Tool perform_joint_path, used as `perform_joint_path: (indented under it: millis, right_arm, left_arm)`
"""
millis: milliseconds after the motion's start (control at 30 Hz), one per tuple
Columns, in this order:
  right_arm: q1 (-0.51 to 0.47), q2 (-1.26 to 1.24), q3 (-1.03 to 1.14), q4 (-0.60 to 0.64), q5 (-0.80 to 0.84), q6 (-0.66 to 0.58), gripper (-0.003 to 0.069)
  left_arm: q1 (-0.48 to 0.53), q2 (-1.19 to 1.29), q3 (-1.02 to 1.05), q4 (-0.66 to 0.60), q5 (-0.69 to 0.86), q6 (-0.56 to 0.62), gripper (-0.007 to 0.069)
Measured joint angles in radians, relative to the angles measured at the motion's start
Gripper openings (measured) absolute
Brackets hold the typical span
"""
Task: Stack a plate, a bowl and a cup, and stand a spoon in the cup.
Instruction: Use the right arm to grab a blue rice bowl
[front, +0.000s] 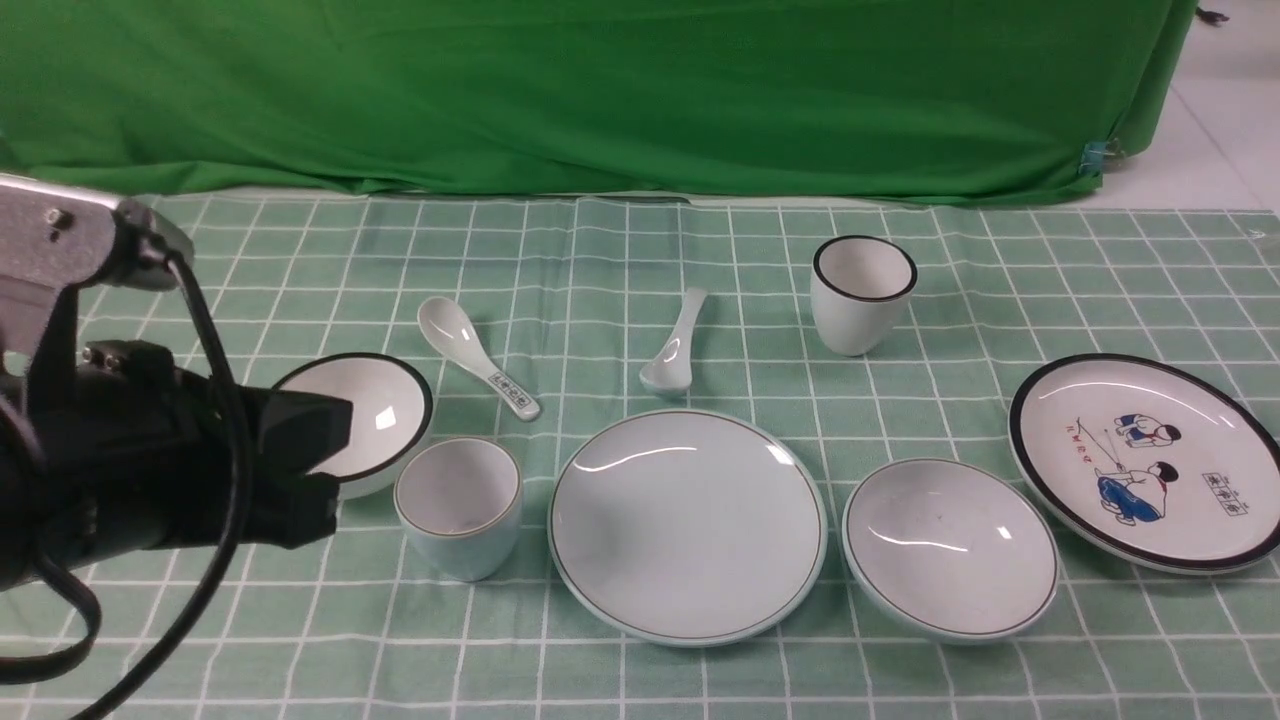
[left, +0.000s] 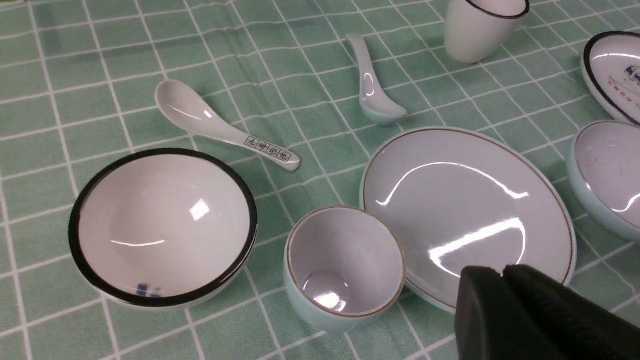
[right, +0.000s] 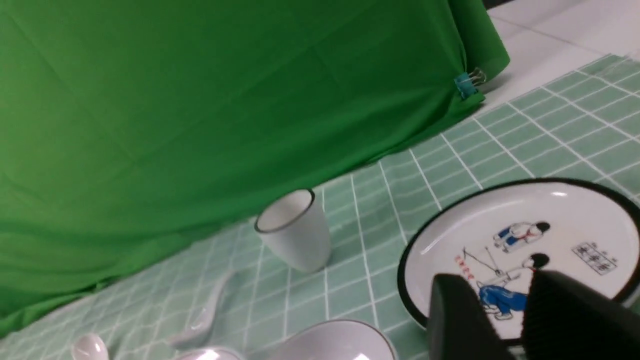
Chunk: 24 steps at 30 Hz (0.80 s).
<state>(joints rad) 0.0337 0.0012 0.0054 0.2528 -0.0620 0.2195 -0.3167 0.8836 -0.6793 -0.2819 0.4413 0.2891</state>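
The pale blue-green plate lies on the checked cloth at front centre. To its right rests the shallow bowl, and to its left stands the cup, upright and empty. Behind the plate lies the plain spoon, bowl end toward me. My left gripper hangs shut and empty just left of the cup; in the left wrist view its tips sit over the plate's near edge, beside the cup. My right gripper is open and empty in front of the cartoon plate.
A black-rimmed white bowl sits behind my left gripper, with a printed-handle spoon beyond it. A black-rimmed white cup stands at the back right. The cartoon plate lies far right. A green backdrop closes off the rear.
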Motion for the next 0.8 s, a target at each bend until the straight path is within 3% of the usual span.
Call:
perform_joint_path:
  millis: [200,333,433,533,800]
  right_arm:
    - [0.03,0.0,-0.008,0.002,0.016,0.071,0.0241]
    - [0.143,0.134,-0.21,0.002,0.257,-0.064,0.0192]
    - [0.257,0.422,-0.444,0.001,0.531,-0.236,0.0145]
    - [0.34,0.762,-0.663,-0.011,0.728,-0.354,0.0144]
    - [0.414,1.253,-0.915,-0.038,0.814,-0.454,0.0217]
  left_arm:
    - [0.0,0.0,0.0,0.002,0.006,-0.005,0.0017]
    - [0.0,0.0,0.0,0.002,0.006,-0.006,0.0017]
    - [0.0,0.0,0.0,0.003,0.006,-0.007,0.0017]
    - [0.0,-0.008,0.0,0.006,0.015,-0.007,0.0017]
    - [0.0,-0.125,0.0,0.006,0.076,-0.002,0.0017]
